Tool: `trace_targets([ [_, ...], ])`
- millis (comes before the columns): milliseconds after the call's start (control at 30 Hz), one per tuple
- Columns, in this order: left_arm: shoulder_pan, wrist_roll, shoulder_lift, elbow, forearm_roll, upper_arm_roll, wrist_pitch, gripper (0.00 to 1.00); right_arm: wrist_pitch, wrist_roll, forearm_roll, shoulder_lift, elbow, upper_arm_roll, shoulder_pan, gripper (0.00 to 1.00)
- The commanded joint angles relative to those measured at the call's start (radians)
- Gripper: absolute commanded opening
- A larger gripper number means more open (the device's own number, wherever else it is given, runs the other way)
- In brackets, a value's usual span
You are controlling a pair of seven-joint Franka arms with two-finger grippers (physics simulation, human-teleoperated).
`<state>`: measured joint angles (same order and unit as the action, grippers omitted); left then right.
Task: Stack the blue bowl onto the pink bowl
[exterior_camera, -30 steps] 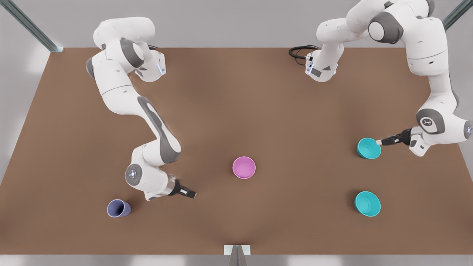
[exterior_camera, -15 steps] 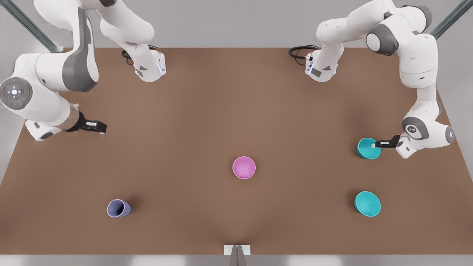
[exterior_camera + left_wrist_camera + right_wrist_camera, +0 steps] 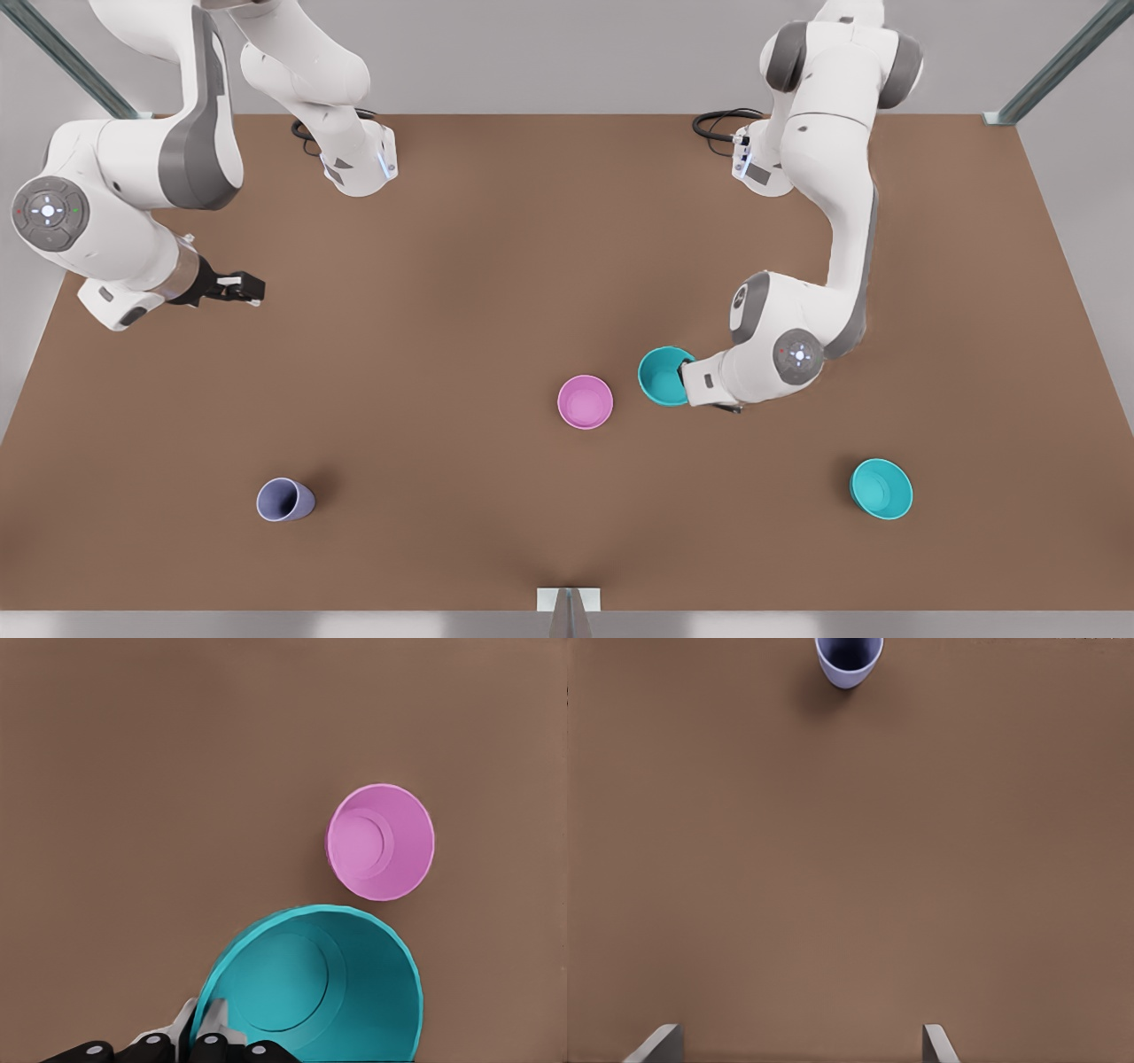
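Brown tabletop (image 3: 496,266) runs wide and bare beneath me, with pale grey walls behind it and metal frame posts at the far corners.

My left gripper (image 3: 202,1038) is the one on the front view's right, low over the middle of the table. Its fingers (image 3: 213,1028) are pinched onto the rim of the blue bowl (image 3: 663,376), one inside the wall and one outside, so I have that bowl firmly by its edge. In my left wrist view the bowl hangs tilted, its open mouth turned toward the camera. It sits just beside the pink bowl (image 3: 585,401), on the front view's right of it, with a narrow gap between the two rims; it is not over the pink bowl. The pink bowl stands upright on the table near the centre.

My right gripper (image 3: 239,288) waits at the front view's left, well apart from both bowls, holding nothing, its fingers spread wide apart.

A second turquoise bowl (image 3: 881,488) rests upright near the front view's lower right. A lavender-blue cup (image 3: 284,500) stands toward the front view's lower left, upright, and my right wrist view catches it (image 3: 849,657) across open table.
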<state>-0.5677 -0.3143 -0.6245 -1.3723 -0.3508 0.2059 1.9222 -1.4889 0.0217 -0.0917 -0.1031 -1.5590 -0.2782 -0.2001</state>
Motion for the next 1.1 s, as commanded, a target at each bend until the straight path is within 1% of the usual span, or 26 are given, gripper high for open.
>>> trace_targets([
  [0, -0.064, 1.257, -0.086, 0.130, 0.001, -0.005, -0.134, 0.21, -0.002, -0.111, 0.001, 0.000, 0.001, -0.001, -0.001, 1.00],
  [67, -0.092, 1.330, -0.155, 0.209, 0.003, -0.005, -0.134, 0.21, -0.002, -0.111, 0.001, -0.001, 0.001, -0.001, -0.001, 1.00],
  [167, -0.124, 1.357, -0.216, 0.269, -0.002, -0.005, -0.132, 0.21, -0.002, -0.111, 0.003, -0.004, 0.001, -0.003, 0.001, 1.00],
  [300, -0.115, 1.353, -0.256, 0.277, -0.033, -0.003, -0.107, 0.21, -0.002, -0.111, 0.001, -0.010, 0.007, -0.004, 0.002, 1.00],
  [700, -0.115, 1.351, -0.279, 0.277, -0.068, -0.005, -0.040, 0.21, -0.001, -0.111, -0.002, -0.021, 0.016, -0.006, 0.007, 1.00],
  [1067, -0.112, 1.350, -0.299, 0.271, -0.069, -0.005, -0.029, 0.21, -0.001, -0.111, -0.003, -0.029, 0.022, -0.007, 0.008, 1.00],
])
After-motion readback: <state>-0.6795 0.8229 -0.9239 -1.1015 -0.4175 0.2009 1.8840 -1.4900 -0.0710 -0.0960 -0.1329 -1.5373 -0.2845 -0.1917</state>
